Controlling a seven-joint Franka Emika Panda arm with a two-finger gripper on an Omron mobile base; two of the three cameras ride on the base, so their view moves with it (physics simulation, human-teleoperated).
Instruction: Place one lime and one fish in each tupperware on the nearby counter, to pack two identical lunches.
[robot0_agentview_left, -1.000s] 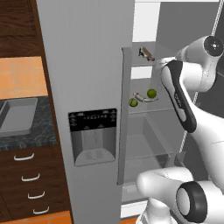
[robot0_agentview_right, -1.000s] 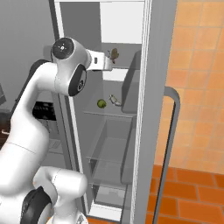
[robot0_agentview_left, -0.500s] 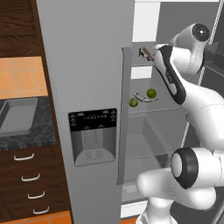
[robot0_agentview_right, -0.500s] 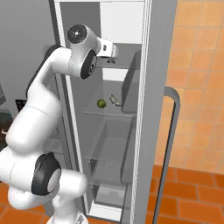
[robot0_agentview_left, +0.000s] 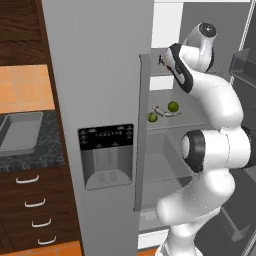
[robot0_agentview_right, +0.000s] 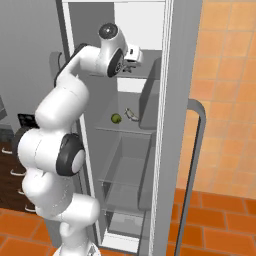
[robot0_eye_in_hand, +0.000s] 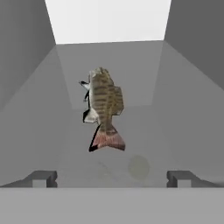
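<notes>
Hand view: we log one fish (robot0_eye_in_hand: 103, 107) lying on the upper fridge shelf (robot0_eye_in_hand: 131, 131), tail toward our hand (robot0_eye_in_hand: 111, 178), whose fingers are spread wide and empty. Two limes (robot0_agentview_left: 173, 106) and a second fish (robot0_agentview_left: 162, 111) sit one shelf lower. Tupperware (robot0_agentview_left: 19, 132) on the desk (robot0_agentview_left: 35, 156) looks unfilled; we judge packing barely begun.

Two limes (robot0_agentview_left: 173, 106) flank a fish (robot0_agentview_left: 163, 112) on the fridge shelf (robot0_agentview_left: 190, 118).
</notes>
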